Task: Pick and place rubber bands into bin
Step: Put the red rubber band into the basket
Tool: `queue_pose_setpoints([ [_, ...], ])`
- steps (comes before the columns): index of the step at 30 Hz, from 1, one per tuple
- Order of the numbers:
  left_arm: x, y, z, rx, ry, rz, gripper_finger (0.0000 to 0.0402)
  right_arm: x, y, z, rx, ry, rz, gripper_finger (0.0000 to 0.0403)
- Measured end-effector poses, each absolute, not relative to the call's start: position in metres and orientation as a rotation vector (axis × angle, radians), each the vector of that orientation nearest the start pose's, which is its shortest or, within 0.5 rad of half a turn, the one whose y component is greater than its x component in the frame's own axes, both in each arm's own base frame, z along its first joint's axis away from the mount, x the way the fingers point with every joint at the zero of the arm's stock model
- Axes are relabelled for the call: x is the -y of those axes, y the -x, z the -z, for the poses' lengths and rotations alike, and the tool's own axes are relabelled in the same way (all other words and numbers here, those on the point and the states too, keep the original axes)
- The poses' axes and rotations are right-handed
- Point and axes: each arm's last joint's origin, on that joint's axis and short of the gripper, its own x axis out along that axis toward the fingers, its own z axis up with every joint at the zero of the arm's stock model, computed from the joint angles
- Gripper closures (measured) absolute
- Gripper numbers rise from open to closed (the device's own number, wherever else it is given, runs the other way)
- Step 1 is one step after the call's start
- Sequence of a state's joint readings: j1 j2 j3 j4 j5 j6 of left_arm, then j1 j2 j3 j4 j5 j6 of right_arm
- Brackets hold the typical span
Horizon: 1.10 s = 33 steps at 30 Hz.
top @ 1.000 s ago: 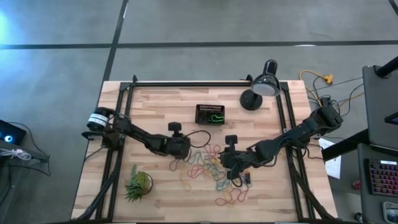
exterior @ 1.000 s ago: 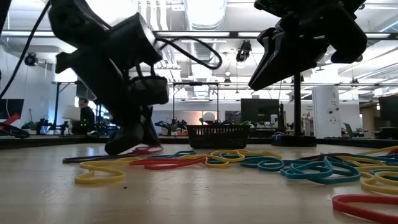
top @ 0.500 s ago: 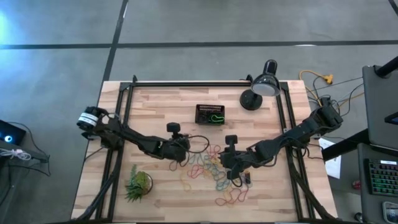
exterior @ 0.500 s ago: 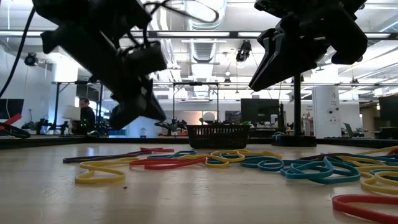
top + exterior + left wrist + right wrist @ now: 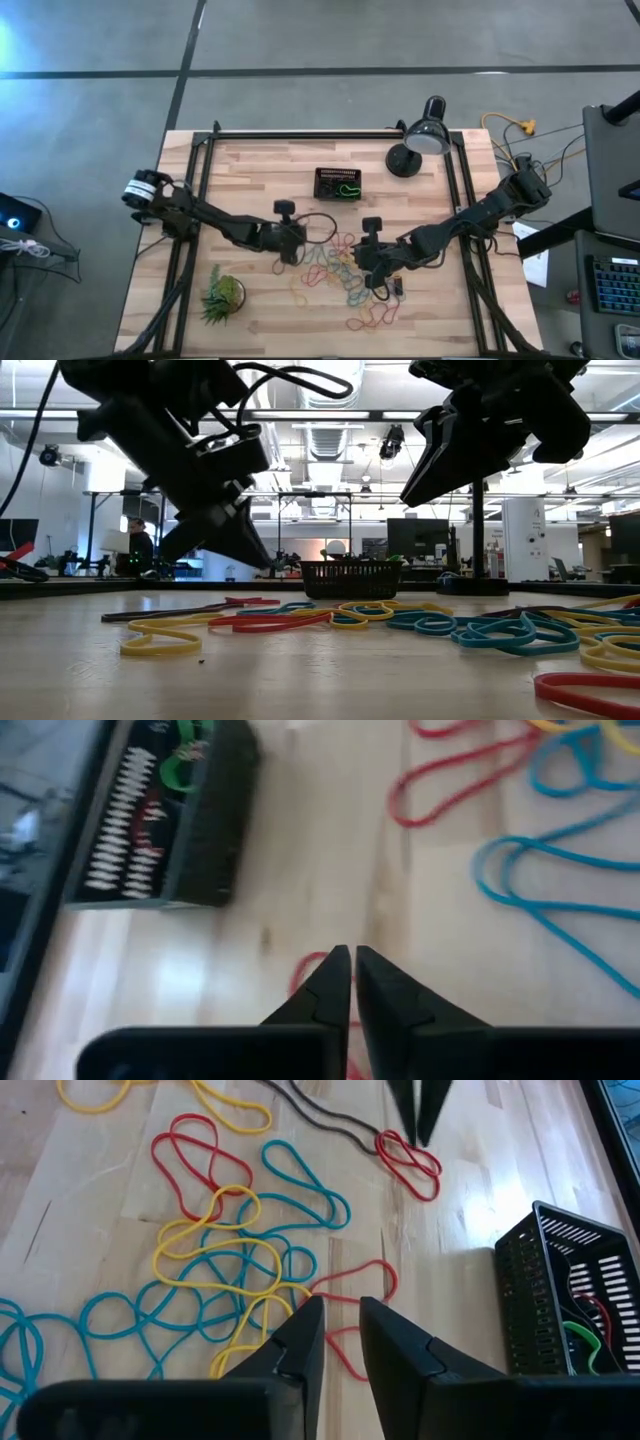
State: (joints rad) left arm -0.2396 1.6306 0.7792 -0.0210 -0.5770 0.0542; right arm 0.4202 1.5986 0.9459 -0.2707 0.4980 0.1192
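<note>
Many coloured rubber bands [image 5: 335, 265] lie loose in a pile mid-table, also in the low view [image 5: 400, 620] and the right wrist view [image 5: 230, 1250]. The black slotted bin [image 5: 339, 183] stands beyond them with a green band inside. My left gripper [image 5: 300, 245] is shut and empty. It hangs tilted above the pile's left edge [image 5: 262, 560], over a small red band [image 5: 310, 970] that lies flat on the wood [image 5: 410, 1160]. My right gripper [image 5: 358, 262] hovers narrowly open above the yellow, blue and red bands [image 5: 342, 1305].
A black desk lamp [image 5: 420, 140] stands at the far right of the table. A spiky green plant [image 5: 222, 295] sits near the left front. More bands [image 5: 370, 318] lie near the front edge. A person [image 5: 135, 545] stands far back in the room.
My left gripper has risen from the table at the small red band and tipped, so its tips now point slantwise down. The red band has stayed flat on the wood.
</note>
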Motion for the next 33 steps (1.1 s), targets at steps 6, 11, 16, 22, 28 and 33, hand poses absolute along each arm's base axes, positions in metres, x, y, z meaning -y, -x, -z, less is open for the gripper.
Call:
queue_pose_setpoints([
  [6, 0.056, -0.297, -0.146, -0.848, -0.457, -0.247, 0.0341, -0.116, -0.293, -0.192, -0.820, 0.297, 0.121, 0.0339],
  [11, 0.053, -0.298, -0.139, -0.893, -0.532, -0.221, 0.0308, -0.116, -0.293, -0.191, -0.822, 0.298, 0.121, 0.0341],
  [16, 0.048, -0.299, -0.133, -0.927, -0.538, -0.205, 0.0299, -0.116, -0.292, -0.191, -0.822, 0.297, 0.122, 0.0344],
  [22, 0.035, -0.302, -0.127, -0.951, -0.446, -0.191, 0.0299, -0.116, -0.292, -0.191, -0.822, 0.297, 0.122, 0.0342],
  [28, 0.014, -0.306, -0.121, -0.973, -0.228, -0.182, 0.0299, -0.116, -0.293, -0.191, -0.822, 0.297, 0.122, 0.0346],
  [33, -0.003, -0.306, -0.112, -1.013, -0.045, -0.153, 0.0299, -0.116, -0.292, -0.191, -0.822, 0.297, 0.122, 0.0344],
])
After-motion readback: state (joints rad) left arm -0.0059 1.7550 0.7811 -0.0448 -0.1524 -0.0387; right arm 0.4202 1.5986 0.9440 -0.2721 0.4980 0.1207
